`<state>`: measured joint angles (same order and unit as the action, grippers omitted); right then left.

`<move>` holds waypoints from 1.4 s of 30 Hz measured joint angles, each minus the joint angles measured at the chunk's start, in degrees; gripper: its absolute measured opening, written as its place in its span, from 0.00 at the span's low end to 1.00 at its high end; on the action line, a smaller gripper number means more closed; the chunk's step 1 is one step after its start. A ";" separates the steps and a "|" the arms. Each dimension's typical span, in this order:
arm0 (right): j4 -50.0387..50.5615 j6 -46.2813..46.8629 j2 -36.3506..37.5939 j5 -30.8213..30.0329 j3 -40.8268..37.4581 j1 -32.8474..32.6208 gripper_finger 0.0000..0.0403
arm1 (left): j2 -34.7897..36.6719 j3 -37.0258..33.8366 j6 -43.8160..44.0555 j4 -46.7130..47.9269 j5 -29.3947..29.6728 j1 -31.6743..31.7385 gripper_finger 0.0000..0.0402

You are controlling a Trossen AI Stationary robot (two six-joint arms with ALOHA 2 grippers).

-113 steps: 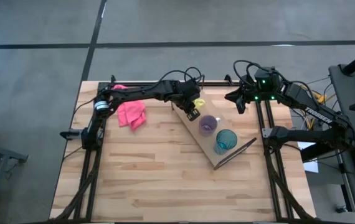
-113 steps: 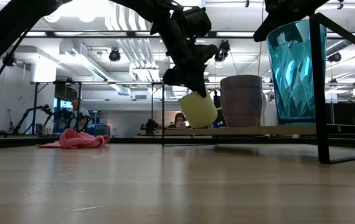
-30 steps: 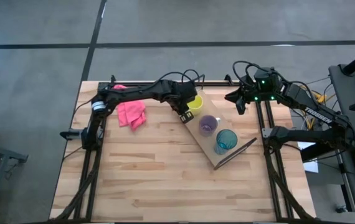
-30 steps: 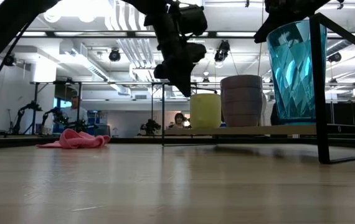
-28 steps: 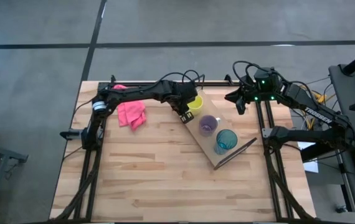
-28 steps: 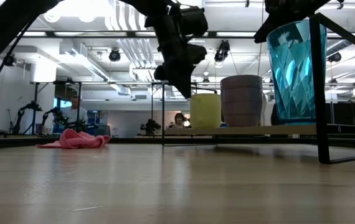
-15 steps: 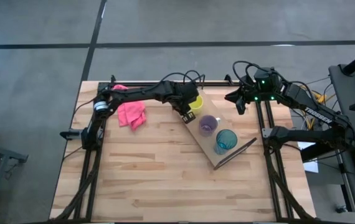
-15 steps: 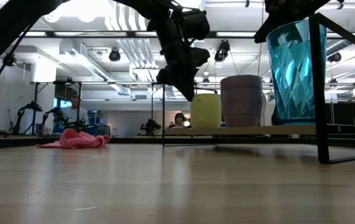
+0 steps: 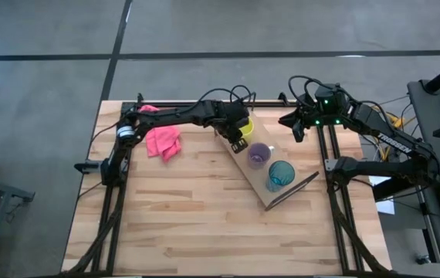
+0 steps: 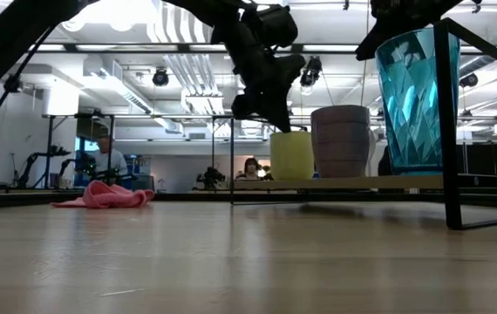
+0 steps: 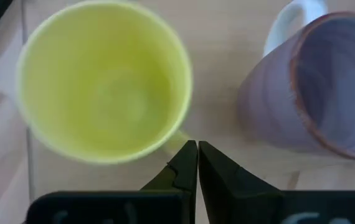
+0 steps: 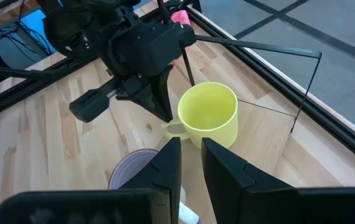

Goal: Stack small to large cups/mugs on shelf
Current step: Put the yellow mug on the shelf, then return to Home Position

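My left gripper hangs over the back end of the shelf, its fingers pressed together right at the handle of the yellow mug; whether they pinch the handle or merely sit closed beside it, I cannot tell. The yellow mug stands upright on the board, mouth up. Just beside it along the board stands the purple mug with its pale handle, also upright, and beyond that the teal cup near the shelf's front end, so the three sit in a row. In the low view the yellow mug is the shortest, the purple mug taller, the teal cup tallest. A pink cloth lies on the tabletop well apart, by my left arm's base. My right gripper waits at the table's back right edge, fingers slightly parted and empty
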<state>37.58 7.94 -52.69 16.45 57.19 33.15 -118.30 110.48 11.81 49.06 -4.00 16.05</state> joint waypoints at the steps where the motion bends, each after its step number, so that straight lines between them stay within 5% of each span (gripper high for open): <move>1: -0.01 0.00 0.00 0.00 0.00 0.00 0.15 | -0.06 0.16 0.01 -0.53 -0.35 0.00 0.00; 13: -0.01 -0.02 -0.01 0.00 0.00 0.00 0.15 | 0.07 2.02 -5.24 -1.53 -0.47 0.02 0.00; 24: 0.00 -0.02 0.00 0.00 0.00 0.00 0.15 | 0.37 8.92 -48.20 11.91 -0.10 -0.34 0.00; 31: -0.01 -0.39 0.00 0.00 0.00 0.00 0.15 | 0.37 8.25 -67.21 13.29 -0.45 -2.05 0.00; 42: 0.00 -0.47 0.00 0.00 0.00 0.00 0.15 | 0.11 8.21 -68.96 11.28 -0.47 -2.73 0.00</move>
<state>37.58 7.47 -52.69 16.45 57.19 33.15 -118.19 118.69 -57.15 60.34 -4.47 13.32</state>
